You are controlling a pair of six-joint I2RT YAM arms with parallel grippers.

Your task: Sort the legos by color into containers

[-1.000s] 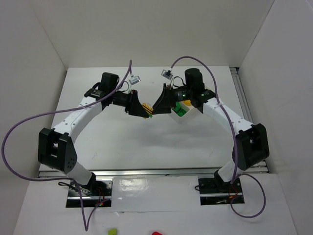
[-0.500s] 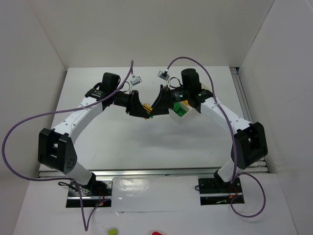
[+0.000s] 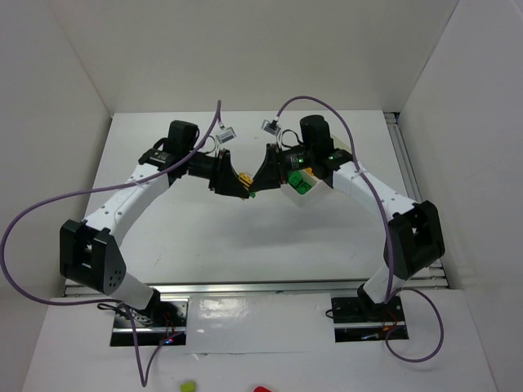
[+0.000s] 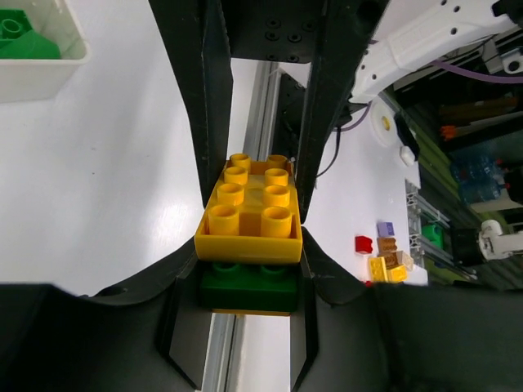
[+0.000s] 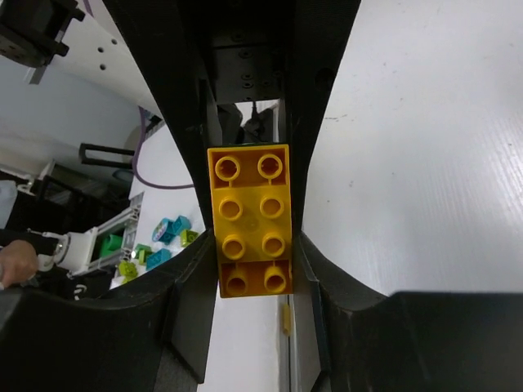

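Note:
Both arms meet in mid-air over the middle of the table. A yellow brick (image 4: 249, 216) sits pressed onto a dark green brick (image 4: 248, 292). My left gripper (image 4: 249, 282) is shut on this stack, its fingers flanking the green brick. My right gripper (image 5: 253, 261) is shut on the yellow brick (image 5: 252, 216) from the opposite end. From above, the stack (image 3: 243, 179) shows between the left gripper (image 3: 242, 186) and right gripper (image 3: 260, 181). The white container (image 3: 315, 196) holds green and yellow legos just right of the grippers, and its corner (image 4: 41, 69) shows a green brick.
White walls enclose the table on three sides. An aluminium rail (image 3: 409, 175) runs along the right edge. Purple cables (image 3: 49, 204) loop off both arms. Loose coloured bricks (image 4: 384, 257) lie beyond the table, others (image 5: 155, 245) too.
My right gripper's jaws have closed onto the yellow brick. The right arm has edged slightly left toward the left gripper, which still holds the stack.

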